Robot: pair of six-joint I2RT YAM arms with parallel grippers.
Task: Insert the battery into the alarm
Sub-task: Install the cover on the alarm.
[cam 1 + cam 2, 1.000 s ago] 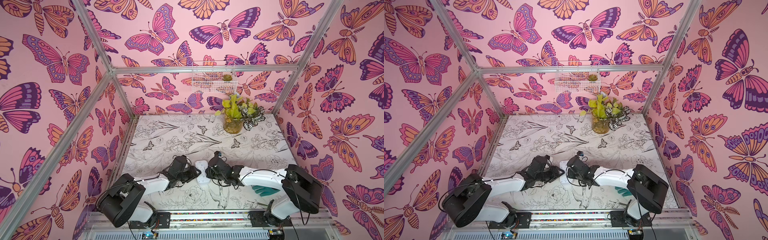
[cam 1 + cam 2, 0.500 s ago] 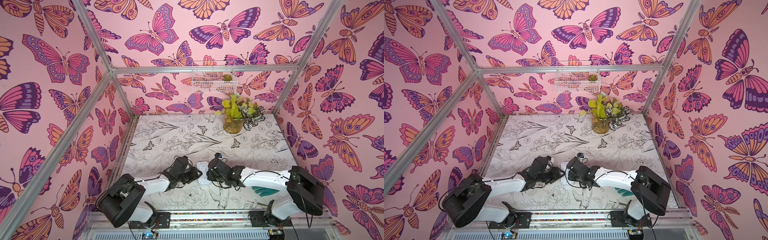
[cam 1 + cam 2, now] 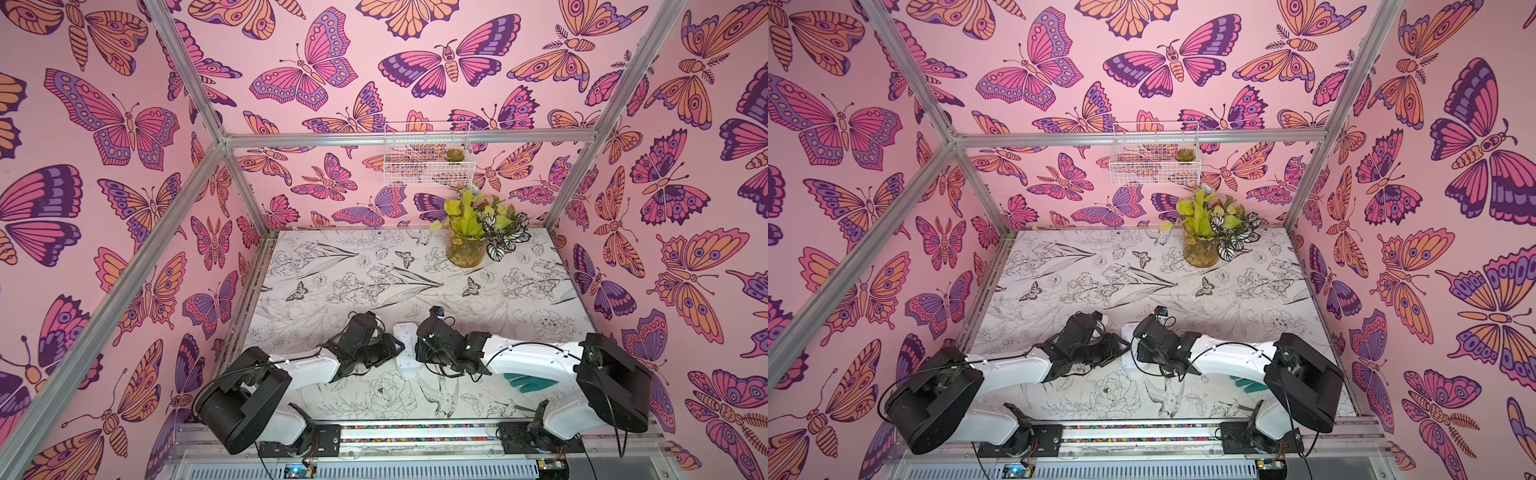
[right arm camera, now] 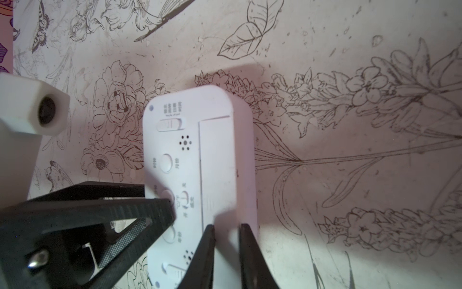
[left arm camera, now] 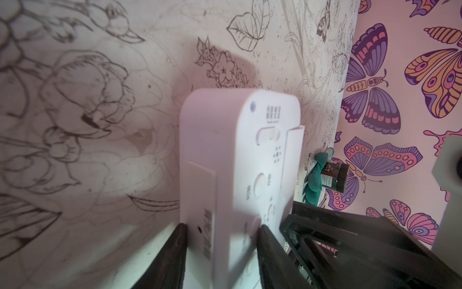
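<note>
The white alarm (image 3: pixel 406 347) lies back up on the table between my two grippers, its buttons and switch (image 4: pixel 170 125) facing up. My left gripper (image 5: pixel 221 226) is shut across the alarm's (image 5: pixel 225 150) body, one finger on its upturned back and the other underneath. My right gripper (image 4: pixel 227 227) comes from the opposite side. Its fingers stand close together on a thin white cover panel (image 4: pixel 215 162) along the alarm's edge. In the left wrist view that panel (image 5: pixel 295 150) stands up from the body. The battery is out of view. In the top right view the arms hide most of the alarm (image 3: pixel 1127 330).
A teal glove (image 3: pixel 523 380) lies under my right arm, with a dark jar (image 5: pixel 336 179) beside it by the wall. A potted plant (image 3: pixel 465 249) stands at the back right. A wire basket (image 3: pixel 428 158) hangs on the rear wall.
My right gripper has shifted slightly at the alarm's edge. The left gripper keeps the same hold on the alarm.
</note>
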